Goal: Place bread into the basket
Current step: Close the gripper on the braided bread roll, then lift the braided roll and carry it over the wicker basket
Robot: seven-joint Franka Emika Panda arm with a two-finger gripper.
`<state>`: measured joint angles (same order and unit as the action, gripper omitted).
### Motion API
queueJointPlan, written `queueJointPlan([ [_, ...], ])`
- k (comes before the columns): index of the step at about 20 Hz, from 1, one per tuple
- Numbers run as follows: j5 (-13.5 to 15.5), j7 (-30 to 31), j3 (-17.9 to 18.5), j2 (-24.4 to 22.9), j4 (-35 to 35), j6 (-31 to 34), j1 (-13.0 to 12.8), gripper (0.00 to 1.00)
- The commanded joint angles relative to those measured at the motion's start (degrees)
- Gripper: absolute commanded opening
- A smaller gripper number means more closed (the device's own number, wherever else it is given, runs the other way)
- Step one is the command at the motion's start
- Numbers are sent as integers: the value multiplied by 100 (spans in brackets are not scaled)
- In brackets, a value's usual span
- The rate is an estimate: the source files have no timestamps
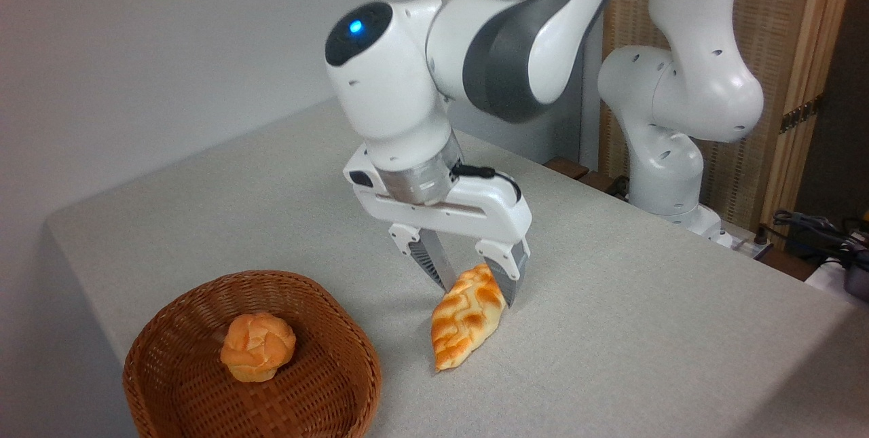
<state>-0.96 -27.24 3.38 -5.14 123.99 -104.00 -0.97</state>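
Camera view: the bread (467, 319) lies on the surface (645, 316) just right of the basket (326, 384). It looks light and a bit squishy, probably a fake loaf, so pinching across its width near the upper end seems best. The gripper (481, 287) points straight down from a bent wrist, fingers (512, 268) around that end; can't tell if they're actually squeezing.
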Motion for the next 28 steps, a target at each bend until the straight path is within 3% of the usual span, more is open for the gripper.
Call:
queueJointPlan([
  [1, 26, 114, -4, -137, 310, -428, -105, 100],
  [3, 26, 105, 5, -119, 319, -472, -105, 98],
  [4, 26, 105, -4, -119, 327, -490, -105, 91],
  [5, 26, 96, -4, -119, 354, -525, -105, 68],
  [6, 26, 70, -4, -119, 354, -534, -105, 56],
  [7, 26, 44, 5, -110, 354, -525, -105, 36],
  [10, 26, 8, -4, -101, 354, -516, -105, 25],
  [22, 26, -97, -4, -101, 266, -437, -167, 8],
  [25, 70, -132, -30, -22, -242, -192, -167, 8],
  [28, 44, -412, -231, 380, -1434, 360, -193, 8],
])
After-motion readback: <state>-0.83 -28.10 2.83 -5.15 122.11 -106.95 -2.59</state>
